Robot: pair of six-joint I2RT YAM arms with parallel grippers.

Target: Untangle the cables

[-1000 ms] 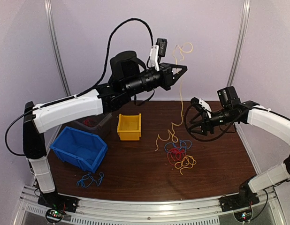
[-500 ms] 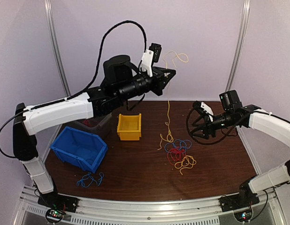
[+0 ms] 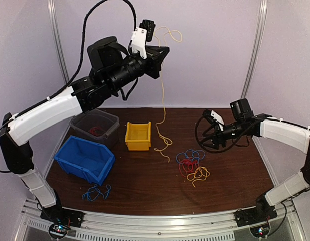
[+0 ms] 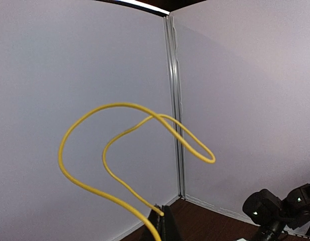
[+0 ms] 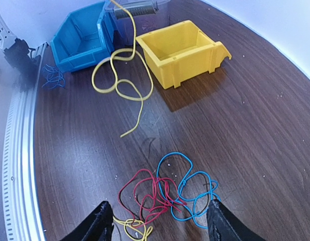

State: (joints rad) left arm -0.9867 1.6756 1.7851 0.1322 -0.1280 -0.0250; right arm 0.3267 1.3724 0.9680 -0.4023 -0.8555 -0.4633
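My left gripper [image 3: 164, 50] is raised high at the back left, shut on a long yellow cable [image 3: 163, 95]. The cable loops above the jaws [image 4: 115, 104] and hangs down over the table, where its tail [image 5: 138, 118] dangles near the yellow bin. The left gripper [image 4: 163, 216] shows as closed black tips pinching the strand. The other cables lie tangled mid-table: red [image 3: 187, 164], blue [image 3: 191, 154] and yellow-orange [image 3: 197, 174]. My right gripper [image 3: 201, 131] hovers open just right of this tangle. In the right wrist view the open right gripper [image 5: 157, 203] frames the red [image 5: 150, 193] and blue [image 5: 195, 186] strands.
A yellow bin [image 3: 138, 135] stands left of the tangle. A blue bin [image 3: 85, 159] sits at the near left. Behind it is a grey bin [image 3: 95, 126] holding red wires. A small bundle of blue wire [image 3: 96, 192] lies near the front edge.
My left arm has lifted and swung left with the yellow cable, pulling its tail away from the tangle toward the yellow bin. My right gripper has opened a little wider.
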